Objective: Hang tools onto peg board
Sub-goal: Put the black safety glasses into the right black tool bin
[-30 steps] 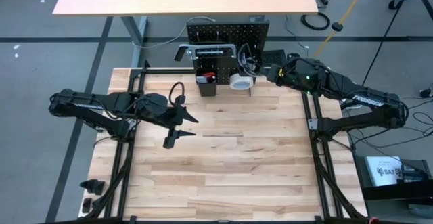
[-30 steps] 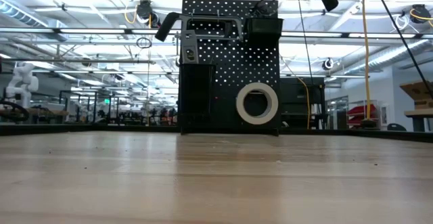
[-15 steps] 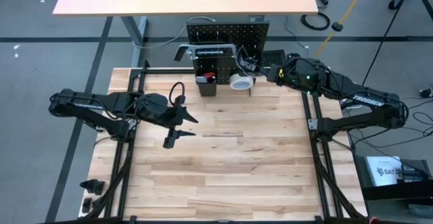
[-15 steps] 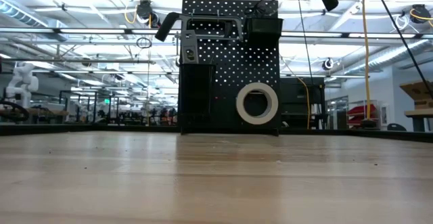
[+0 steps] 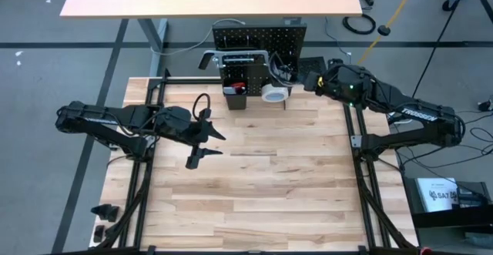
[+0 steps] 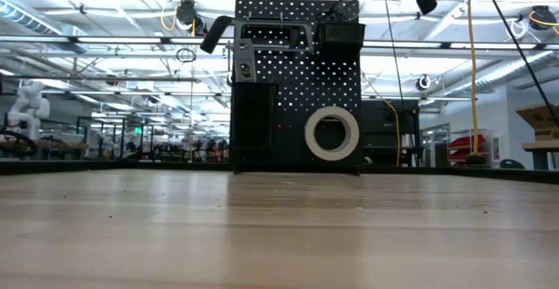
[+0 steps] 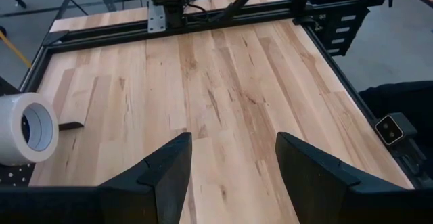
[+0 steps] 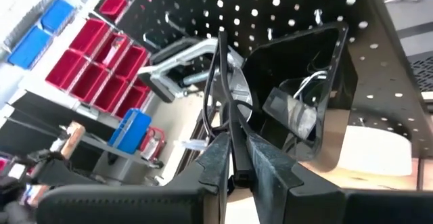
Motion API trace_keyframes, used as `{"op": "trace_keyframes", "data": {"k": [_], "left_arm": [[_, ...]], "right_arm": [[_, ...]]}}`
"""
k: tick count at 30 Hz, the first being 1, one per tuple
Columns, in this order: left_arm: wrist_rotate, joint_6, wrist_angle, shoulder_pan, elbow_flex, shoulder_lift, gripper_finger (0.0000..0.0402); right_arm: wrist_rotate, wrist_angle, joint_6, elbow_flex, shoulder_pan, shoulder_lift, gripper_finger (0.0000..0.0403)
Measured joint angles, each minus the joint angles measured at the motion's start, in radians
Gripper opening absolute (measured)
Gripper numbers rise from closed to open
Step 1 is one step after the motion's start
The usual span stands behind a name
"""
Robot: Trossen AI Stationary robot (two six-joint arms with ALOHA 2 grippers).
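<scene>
The wooden table (image 5: 262,170) stands on a grey floor, and in the low view a big hall with ceiling lamps is seen behind it. At the far edge of the table stands the peg board (image 6: 297,84), upright and black. On it hang a grey hacksaw near the top, a white tape roll (image 6: 331,133) low on its face, and a black bin (image 8: 304,109) at the upper corner.

The right gripper (image 8: 233,166) is up at this bin. Its fingers are nearly closed and pinch the thin dark handles of a tool (image 8: 223,88), maybe the pliers; the tool's head reaches to the bin's mouth, beside the hacksaw.

The left gripper (image 5: 202,141) hangs over the middle-left of the table, well apart from the board. Its fingers (image 7: 169,176) stand open and hold nothing.
</scene>
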Motion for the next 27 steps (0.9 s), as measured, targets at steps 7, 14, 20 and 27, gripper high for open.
{"op": "trace_keyframes", "data": {"k": [7, 14, 20, 27], "left_arm": [[0.0, -0.005, 0.0, 0.0, 0.0, 0.0, 0.0219], [0.0, 0.001, -0.005, 0.0, 0.0, 0.0, 0.0219], [0.0, 0.002, -0.005, 0.0, 0.0, 0.0, 0.0219], [0.0, 0.001, -0.004, 0.0, 0.0, 0.0, 0.0219]], "right_arm": [[-0.004, 0.02, 0.027, 0.0, -0.029, -0.001, 0.0045], [-0.006, 0.023, 0.021, 0.0, -0.03, -0.009, 0.0045], [-0.006, 0.025, 0.015, 0.0, -0.03, -0.009, 0.0045], [-0.005, 0.029, -0.02, 0.0, -0.03, -0.009, 0.0045]]}}
